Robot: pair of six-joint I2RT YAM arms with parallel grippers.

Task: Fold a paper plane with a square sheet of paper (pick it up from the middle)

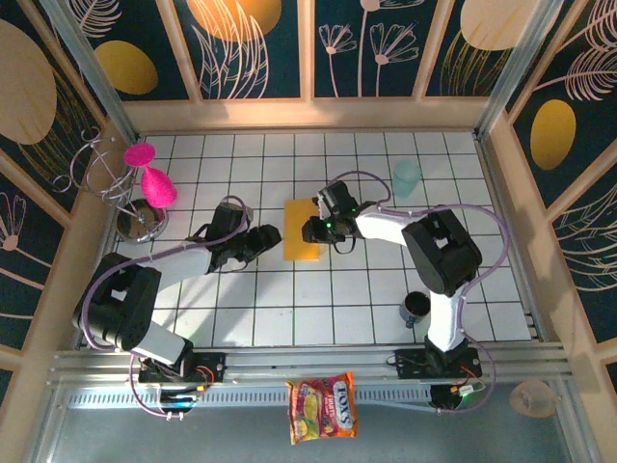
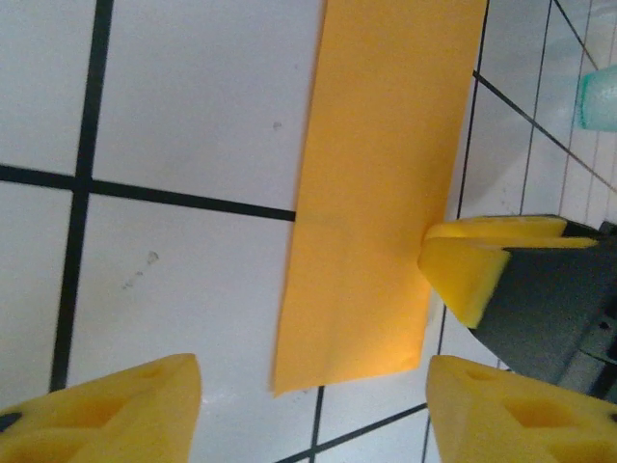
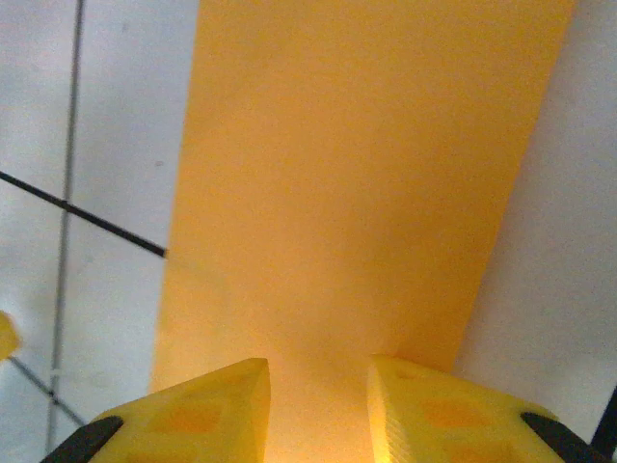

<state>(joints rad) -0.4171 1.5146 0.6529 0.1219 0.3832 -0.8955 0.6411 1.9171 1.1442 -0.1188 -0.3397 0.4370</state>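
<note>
The white tiled table [image 1: 366, 299] carries the thin orange-yellow sheet of paper [image 1: 302, 231], a long flat rectangle lying at its middle between the two arms. The left gripper [image 2: 313, 381] stands just off the sheet's left edge, yellow fingers wide apart and holding nothing. The right gripper [image 3: 318, 381] has its fingers narrowly apart at the sheet's right edge; whether they pinch it I cannot tell.

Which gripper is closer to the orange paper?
Right. The right gripper has its fingers over the paper, at its right edge. The left gripper sits just off the left edge, not touching.
</note>
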